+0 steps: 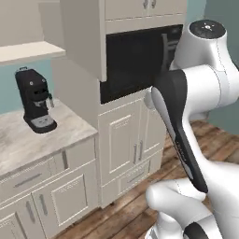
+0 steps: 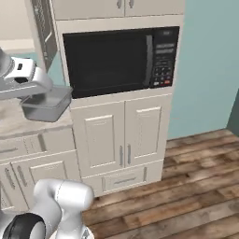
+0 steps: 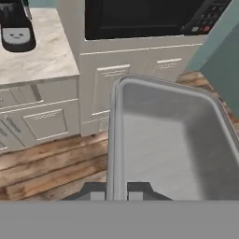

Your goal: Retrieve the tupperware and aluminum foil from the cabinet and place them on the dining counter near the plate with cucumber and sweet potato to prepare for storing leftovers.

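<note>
The robot carries the tupperware (image 3: 177,140) in the air.

On the left a black coffee machine (image 1: 35,100) stands on the surface (image 1: 28,140). To its right, before the microwave (image 2: 116,58), the fingers (image 3: 115,192) are closed on the tub's thin rim. The tub looks light, stiff, maybe slippery; that rim seems the best hold.

Base views flank the microwave (image 2: 119,58); hand view seemingly looks down.

Black coffee machine (image 1: 35,100) on marbled counter (image 1: 28,140) beside built-in microwave (image 2: 119,60).
</note>
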You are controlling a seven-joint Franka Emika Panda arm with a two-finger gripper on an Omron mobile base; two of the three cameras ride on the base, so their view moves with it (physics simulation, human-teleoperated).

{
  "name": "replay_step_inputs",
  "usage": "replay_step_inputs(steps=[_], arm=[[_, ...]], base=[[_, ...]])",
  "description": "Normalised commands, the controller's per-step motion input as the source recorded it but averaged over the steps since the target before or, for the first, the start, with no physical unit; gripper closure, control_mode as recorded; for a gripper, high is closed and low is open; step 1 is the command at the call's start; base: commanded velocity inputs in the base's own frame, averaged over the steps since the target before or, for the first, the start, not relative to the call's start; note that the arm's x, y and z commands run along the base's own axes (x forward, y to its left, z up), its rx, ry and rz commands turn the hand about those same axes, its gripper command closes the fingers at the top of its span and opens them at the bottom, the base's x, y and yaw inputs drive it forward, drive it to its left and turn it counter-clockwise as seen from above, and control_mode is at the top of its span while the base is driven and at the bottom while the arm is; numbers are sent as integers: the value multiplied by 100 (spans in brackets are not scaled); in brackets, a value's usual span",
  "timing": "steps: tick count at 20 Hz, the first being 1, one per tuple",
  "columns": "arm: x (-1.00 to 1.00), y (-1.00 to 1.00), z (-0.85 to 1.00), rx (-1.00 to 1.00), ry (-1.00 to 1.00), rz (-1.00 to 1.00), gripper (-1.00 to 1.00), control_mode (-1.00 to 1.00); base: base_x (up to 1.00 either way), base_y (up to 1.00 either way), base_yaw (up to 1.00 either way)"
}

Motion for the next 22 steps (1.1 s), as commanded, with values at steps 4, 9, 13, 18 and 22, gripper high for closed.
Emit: replay_step_inputs(steps=[4, 9, 13, 18, 22], arm=[[0, 0, 0, 0, 0, 0, 100, 100], [0, 0, 0, 0, 0, 0, 100, 100], [0, 0, 0, 0, 0, 0, 100, 100], [0, 0, 0, 0, 0, 0, 100, 100], [0, 0, 0, 0, 0, 0, 100, 100]], base=[[19, -59, -73], [30, -41, -71], [35, -21, -72], [44, -2, -71], [47, 0, -71]])
